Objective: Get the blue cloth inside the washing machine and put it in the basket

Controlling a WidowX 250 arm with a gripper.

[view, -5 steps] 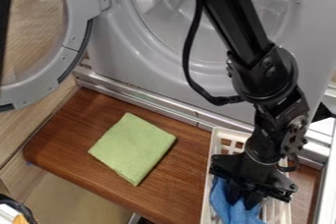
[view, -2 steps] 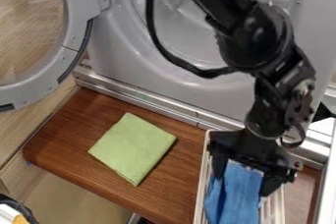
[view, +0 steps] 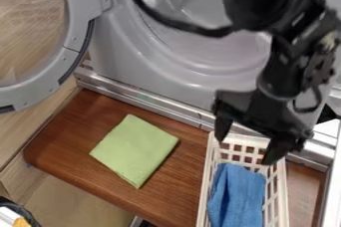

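My gripper (view: 248, 150) hangs above the back end of the white basket, its two fingers spread wide with nothing between them. Just below and in front of it, the blue cloth (view: 236, 196) lies inside the basket (view: 281, 197), folded over itself. The washing machine (view: 143, 64) stands behind, its round drum opening partly covered by my arm; I see no cloth in the part of the drum that shows.
A folded green cloth (view: 135, 150) lies on the brown wooden board (view: 73, 136), left of the basket. At the upper left the washer's round door (view: 50, 79) stands swung out. A metal rail runs between board and machine.
The gripper has let go of the blue cloth, its fingers have opened, and it has risen up and back from the basket. The cloth has stayed in the basket, which has shifted slightly.
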